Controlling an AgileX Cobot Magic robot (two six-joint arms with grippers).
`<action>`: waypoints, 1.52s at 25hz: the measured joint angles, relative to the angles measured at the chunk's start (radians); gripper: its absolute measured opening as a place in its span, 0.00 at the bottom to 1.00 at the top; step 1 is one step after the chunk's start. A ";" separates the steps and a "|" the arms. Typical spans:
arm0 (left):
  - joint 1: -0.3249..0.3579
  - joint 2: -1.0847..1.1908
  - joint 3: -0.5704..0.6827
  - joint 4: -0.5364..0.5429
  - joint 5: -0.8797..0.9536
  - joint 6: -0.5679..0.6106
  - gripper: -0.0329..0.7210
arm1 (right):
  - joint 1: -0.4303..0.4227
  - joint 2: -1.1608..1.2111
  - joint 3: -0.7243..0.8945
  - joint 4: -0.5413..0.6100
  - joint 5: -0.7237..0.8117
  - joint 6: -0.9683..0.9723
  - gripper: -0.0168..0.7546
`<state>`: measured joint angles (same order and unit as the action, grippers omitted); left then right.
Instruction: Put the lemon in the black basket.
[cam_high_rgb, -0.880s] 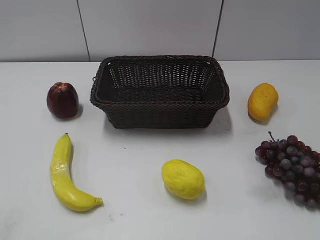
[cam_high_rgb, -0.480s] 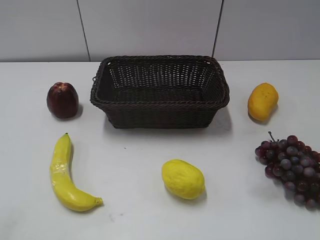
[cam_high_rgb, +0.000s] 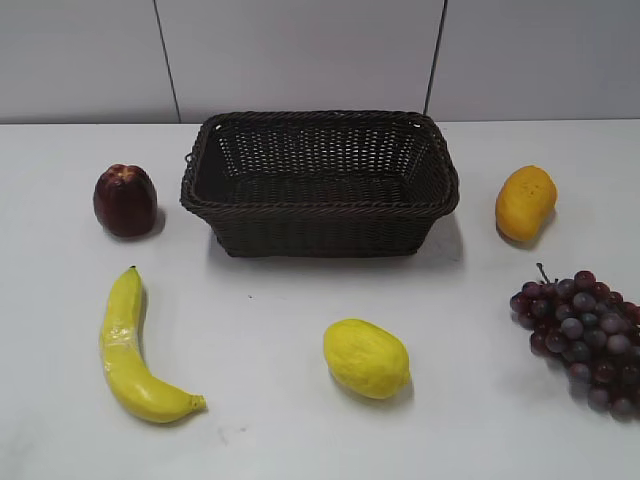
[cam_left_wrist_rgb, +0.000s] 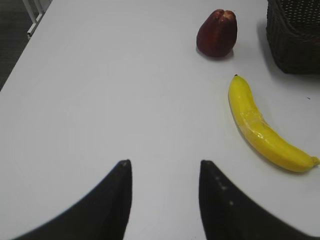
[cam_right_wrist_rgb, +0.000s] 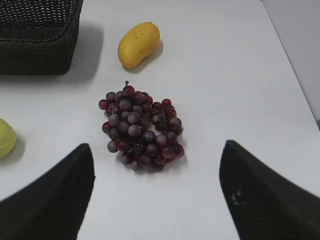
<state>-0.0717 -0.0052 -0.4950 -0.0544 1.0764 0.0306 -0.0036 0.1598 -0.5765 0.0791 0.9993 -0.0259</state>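
Note:
The lemon (cam_high_rgb: 366, 358) lies on the white table in front of the black basket (cam_high_rgb: 320, 206), a little right of its middle. The lemon's edge shows at the left border of the right wrist view (cam_right_wrist_rgb: 6, 138). The basket stands empty at the back middle; its corner shows in the left wrist view (cam_left_wrist_rgb: 295, 40) and in the right wrist view (cam_right_wrist_rgb: 40, 45). My left gripper (cam_left_wrist_rgb: 165, 162) is open and empty over bare table, left of the banana. My right gripper (cam_right_wrist_rgb: 157, 145) is open and empty, near the grapes. Neither gripper shows in the exterior view.
A banana (cam_high_rgb: 130, 350) lies front left, a dark red apple (cam_high_rgb: 125, 200) left of the basket. An orange-yellow mango (cam_high_rgb: 525, 203) lies right of the basket, a bunch of purple grapes (cam_high_rgb: 585, 335) front right. The table's left edge (cam_left_wrist_rgb: 22, 50) shows in the left wrist view.

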 joint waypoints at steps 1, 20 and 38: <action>0.000 0.000 0.000 0.000 0.000 0.000 0.48 | 0.000 0.030 -0.009 0.001 -0.004 0.000 0.79; 0.000 0.000 0.000 0.000 0.000 0.000 0.48 | 0.000 0.696 -0.186 0.158 0.037 -0.097 0.79; 0.000 0.000 0.000 0.000 0.000 0.000 0.48 | 0.324 1.185 -0.365 0.221 -0.071 -0.235 0.79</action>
<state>-0.0717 -0.0052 -0.4950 -0.0544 1.0764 0.0306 0.3203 1.3451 -0.9416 0.3000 0.9285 -0.2612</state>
